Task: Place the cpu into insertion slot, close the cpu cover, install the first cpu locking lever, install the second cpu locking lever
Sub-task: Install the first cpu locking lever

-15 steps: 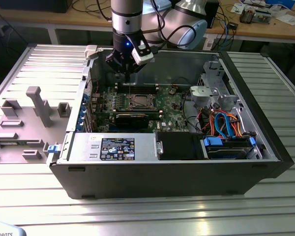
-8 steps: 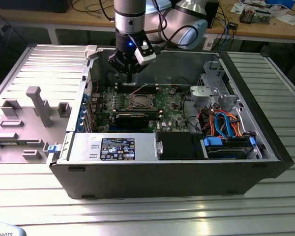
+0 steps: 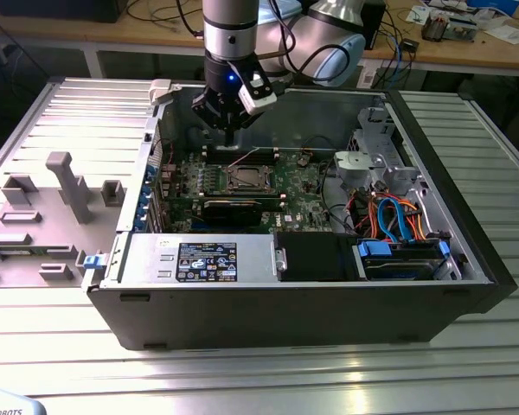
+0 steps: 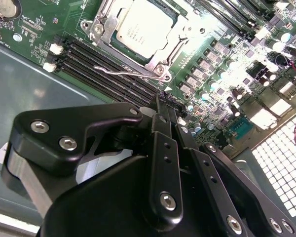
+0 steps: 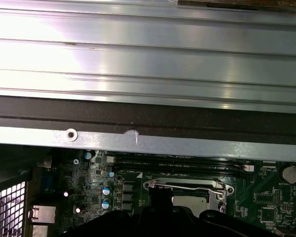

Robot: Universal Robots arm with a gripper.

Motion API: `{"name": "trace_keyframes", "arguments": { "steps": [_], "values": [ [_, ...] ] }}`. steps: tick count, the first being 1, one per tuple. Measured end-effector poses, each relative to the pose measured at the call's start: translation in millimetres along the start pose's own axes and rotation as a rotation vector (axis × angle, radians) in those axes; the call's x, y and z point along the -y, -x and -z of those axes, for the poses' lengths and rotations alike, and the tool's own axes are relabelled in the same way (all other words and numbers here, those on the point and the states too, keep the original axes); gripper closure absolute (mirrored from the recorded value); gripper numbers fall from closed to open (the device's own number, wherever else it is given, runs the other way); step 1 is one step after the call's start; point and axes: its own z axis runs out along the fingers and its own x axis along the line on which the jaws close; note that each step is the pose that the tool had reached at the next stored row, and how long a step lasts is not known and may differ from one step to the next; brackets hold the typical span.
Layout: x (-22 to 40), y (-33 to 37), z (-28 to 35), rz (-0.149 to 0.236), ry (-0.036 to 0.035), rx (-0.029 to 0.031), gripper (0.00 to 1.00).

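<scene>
The cpu [image 4: 140,27] sits in the insertion slot [image 3: 246,179] at mid-frame of the exterior view, and I see the cpu cover [image 4: 164,56] lying flat around it in the second wrist view, with one locking lever [image 4: 119,71] stretched along its edge. My claw [image 3: 231,135] hangs just above the motherboard [image 3: 294,186], beside the slot, fingers [image 4: 163,123] pressed together and gripping nothing.
</scene>
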Motion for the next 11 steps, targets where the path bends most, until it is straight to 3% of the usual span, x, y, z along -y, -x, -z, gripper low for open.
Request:
{"name": "trace_keyframes", "arguments": {
  "steps": [7,8,9,10,11],
  "values": [
    [0.0,0.2,-0.1,0.000,0.0004,0.0001,0.89],
    [0.2,0.3,-0.2,0.000,0.0027,0.0002,0.89],
    [0.7,0.9,-0.5,-0.002,0.0165,0.0011,0.89],
    [0.8,1.1,-0.7,-0.004,0.0234,0.0016,0.89],
    [0.8,1.3,-1.1,-0.005,0.0257,0.0018,0.89]
  ]
}}
